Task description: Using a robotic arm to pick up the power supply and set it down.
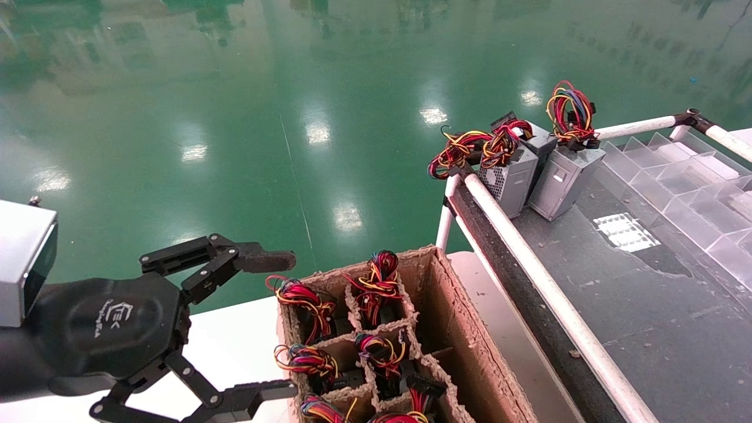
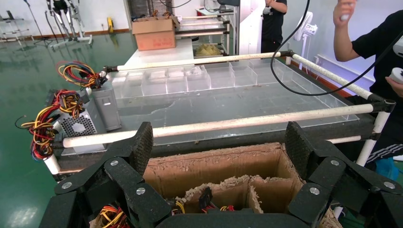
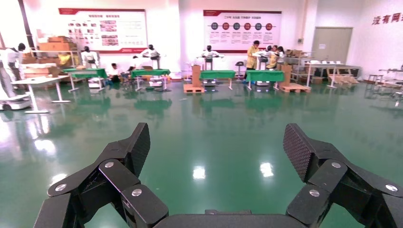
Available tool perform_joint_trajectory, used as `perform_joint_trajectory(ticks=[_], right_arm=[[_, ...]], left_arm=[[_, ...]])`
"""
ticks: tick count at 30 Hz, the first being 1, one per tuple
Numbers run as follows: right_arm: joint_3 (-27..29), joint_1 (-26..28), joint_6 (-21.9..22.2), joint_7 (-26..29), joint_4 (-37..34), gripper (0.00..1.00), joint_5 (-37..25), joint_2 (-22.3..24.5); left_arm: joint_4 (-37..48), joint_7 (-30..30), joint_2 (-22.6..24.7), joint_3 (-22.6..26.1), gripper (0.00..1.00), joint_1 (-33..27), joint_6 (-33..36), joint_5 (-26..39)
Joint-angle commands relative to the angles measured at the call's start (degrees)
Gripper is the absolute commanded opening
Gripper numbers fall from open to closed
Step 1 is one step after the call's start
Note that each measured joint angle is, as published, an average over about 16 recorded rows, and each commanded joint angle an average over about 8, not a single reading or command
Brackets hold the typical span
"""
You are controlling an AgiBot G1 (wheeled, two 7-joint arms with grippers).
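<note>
I'm hovering the left gripper (image 1: 282, 320) just beside the cardboard box (image 1: 470, 346), fingers spread wide, gripping nothing. The power supply (image 1: 565, 176) is standing upright on the conveyor table (image 1: 646, 305), well beyond the box, just beside a second mesh-sided unit (image 1: 510, 176). The right gripper (image 3: 216, 147) is facing open green floor (image 3: 204, 123), fingers also wide apart.

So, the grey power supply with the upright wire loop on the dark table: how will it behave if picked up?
The power supply is a metal box, so probably rigid and rather heavy for its size. Its smooth sides may slip in a light grip. The wire loop on top looks floppy and could sway or snag the neighbouring box. It stands upright, so a push might tip it.
</note>
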Motion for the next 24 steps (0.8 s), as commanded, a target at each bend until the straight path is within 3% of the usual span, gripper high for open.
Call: perform_joint_trajectory(ticks=[1, 24], right_arm=[[0.1, -0.2, -1.0, 0.2, 0.6, 1.0, 0.2, 0.4], [1.2, -18.7, -15.4, 8.3, 27.7, 1.0, 5.1, 8.3]], left_arm=[[0.0, -0.1, 0.1, -0.3, 1.0, 0.1, 0.1, 0.2], [0.0, -0.1, 0.1, -0.2, 1.0, 0.0, 0.1, 0.2]])
